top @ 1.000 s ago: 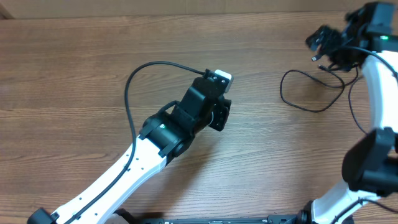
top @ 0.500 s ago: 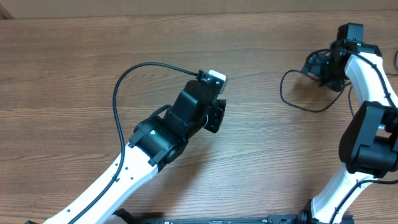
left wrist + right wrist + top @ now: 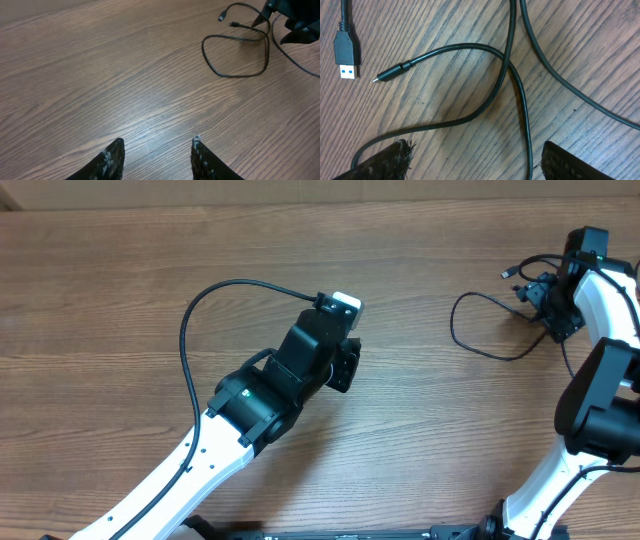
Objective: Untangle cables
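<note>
Now | L gripper (image 3: 157, 155): jaws spread, nothing btwn, over mid table (image 3: 120, 280) | R gripper (image 3: 477, 156): jaws spread wide, low over cables (image 3: 508, 60) at table's far right, nothing pinched | risk: strands cross btwn jaws, closing here cd grab both & tighten tangle; USB plug (image 3: 345, 52) may snag.

The cables (image 3: 512, 20) lie looped on the counter (image 3: 100, 280) at its right side, beneath the right fingers (image 3: 395, 155); the left arm (image 3: 270, 390) sits mid-counter, well apart.
</note>
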